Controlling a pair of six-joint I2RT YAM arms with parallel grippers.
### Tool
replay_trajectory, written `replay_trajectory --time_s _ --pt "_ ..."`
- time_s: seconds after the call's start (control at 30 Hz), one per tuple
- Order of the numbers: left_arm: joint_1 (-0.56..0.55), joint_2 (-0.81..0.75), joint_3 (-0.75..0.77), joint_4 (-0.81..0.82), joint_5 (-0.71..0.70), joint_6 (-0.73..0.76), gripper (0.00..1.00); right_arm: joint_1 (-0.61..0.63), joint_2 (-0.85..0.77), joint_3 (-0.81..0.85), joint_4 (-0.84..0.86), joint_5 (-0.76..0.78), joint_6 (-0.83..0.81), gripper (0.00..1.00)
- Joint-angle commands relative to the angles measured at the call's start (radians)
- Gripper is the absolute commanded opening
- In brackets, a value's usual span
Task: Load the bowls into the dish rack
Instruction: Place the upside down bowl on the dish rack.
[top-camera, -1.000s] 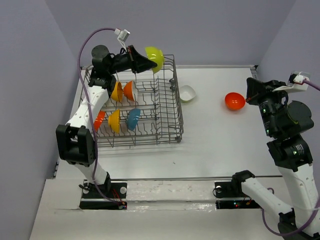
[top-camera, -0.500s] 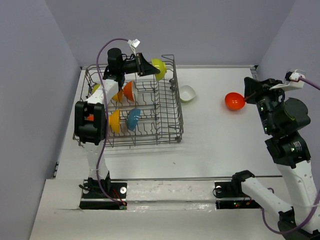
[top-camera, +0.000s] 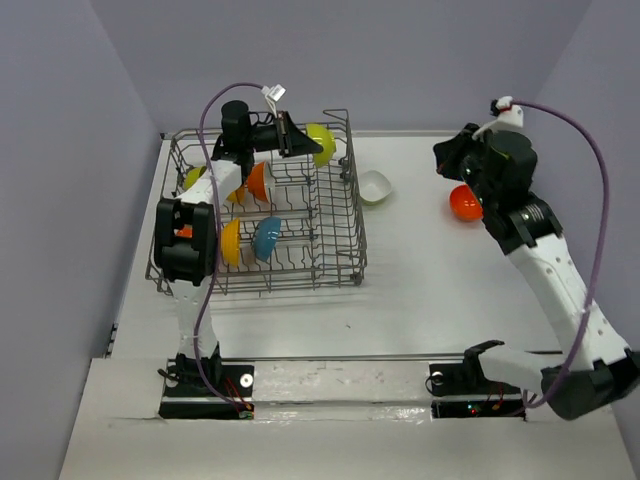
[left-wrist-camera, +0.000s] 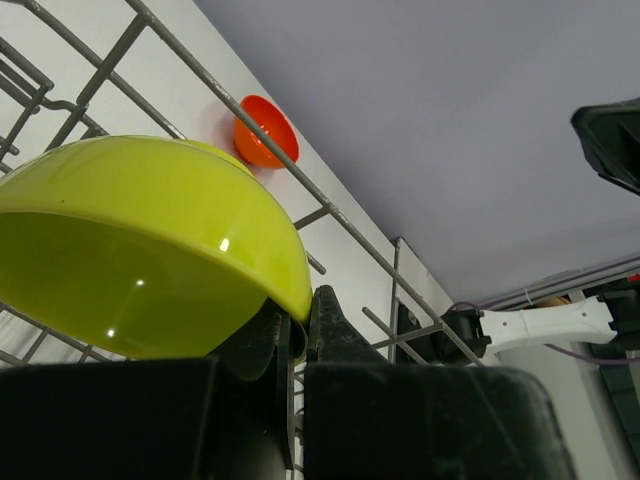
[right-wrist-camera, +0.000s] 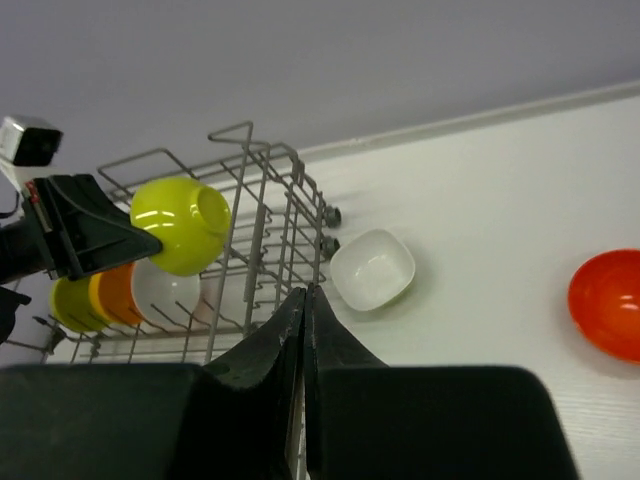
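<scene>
On the left part of the table (top-camera: 420, 290), the dish rack (top-camera: 356, 240), with bowls on edge between its tines. In its far row, from the left: stowed lime green bowl (top-camera: 193, 177), far orange-yellow bowl (top-camera: 236, 191) partly behind the arm, racked red-orange bowl (top-camera: 258, 180). In the near row: near orange-yellow bowl (top-camera: 230, 242), then teal bowl (top-camera: 266, 238) just beside it.

At the far right corner of the rack, the left gripper (left-wrist-camera: 300, 312): almost closed, pinches the rim of the held lime green bowl (left-wrist-camera: 140, 250) between its two fingers, holds it tilted at the height of the top wires, not yet down among the tines.

Just right of the rack, on the bare table, the white bowl (top-camera: 374, 186), mouth up. Farther right, the loose red-orange bowl (top-camera: 463, 205), also mouth up, partly covered by the right arm in the top view.

Above the table there, the right gripper (right-wrist-camera: 304, 292): fully closed, fingers pressed together, grips nothing, points toward the rack.
</scene>
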Motion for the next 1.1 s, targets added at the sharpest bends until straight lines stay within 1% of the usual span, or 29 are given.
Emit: replay_trajectory --time_s 0.0,0.07,0.17,0.2,0.23,0.27,0.33,0.37,0.57,0.67,0.73,0.77,0.83,0.97,1.07 --pt "-0.008 0.005 0.049 0.062 0.026 -0.004 0.00 -0.001 0.177 0.152 -0.127 -0.069 0.070 0.06" --pt "-0.010 0.019 0.049 0.060 0.024 -0.007 0.00 -0.001 0.264 0.200 -0.168 -0.090 0.087 0.08" --pt "-0.014 0.027 0.045 0.057 0.021 -0.001 0.00 0.047 0.318 0.245 -0.202 -0.081 0.090 0.09" --pt "-0.019 0.027 0.045 0.054 0.020 0.005 0.00 0.070 0.329 0.248 -0.202 -0.077 0.090 0.11" --pt "-0.019 0.028 0.045 0.051 0.020 0.008 0.00 0.079 0.334 0.248 -0.202 -0.077 0.089 0.13" --pt "-0.020 0.030 0.048 0.044 0.018 0.014 0.00 0.088 0.341 0.251 -0.205 -0.073 0.090 0.18" --pt "-0.022 0.033 0.051 0.033 0.018 0.020 0.00 0.105 0.349 0.265 -0.215 -0.070 0.092 0.19" --pt "-0.022 0.033 0.051 0.025 0.017 0.023 0.00 0.125 0.352 0.271 -0.228 -0.061 0.092 0.23" --pt "-0.023 0.045 0.064 -0.051 -0.003 0.072 0.00 0.208 0.361 0.291 -0.269 -0.029 0.106 0.35" --pt "-0.031 0.050 0.074 -0.102 -0.016 0.115 0.00 0.238 0.375 0.291 -0.281 -0.014 0.107 0.38" --pt "-0.034 0.053 0.087 -0.145 -0.032 0.147 0.00 0.266 0.375 0.277 -0.280 0.012 0.110 0.40" --pt "-0.039 0.056 0.112 -0.207 -0.040 0.196 0.00 0.278 0.378 0.271 -0.277 0.025 0.113 0.41" --pt "-0.043 0.061 0.130 -0.258 -0.052 0.229 0.00 0.292 0.386 0.268 -0.274 0.032 0.113 0.41" --pt "-0.050 0.062 0.131 -0.263 -0.051 0.233 0.00 0.318 0.416 0.275 -0.263 0.074 0.115 0.41" --pt "-0.050 0.065 0.124 -0.257 -0.049 0.232 0.00 0.344 0.458 0.306 -0.287 0.124 0.113 0.41"
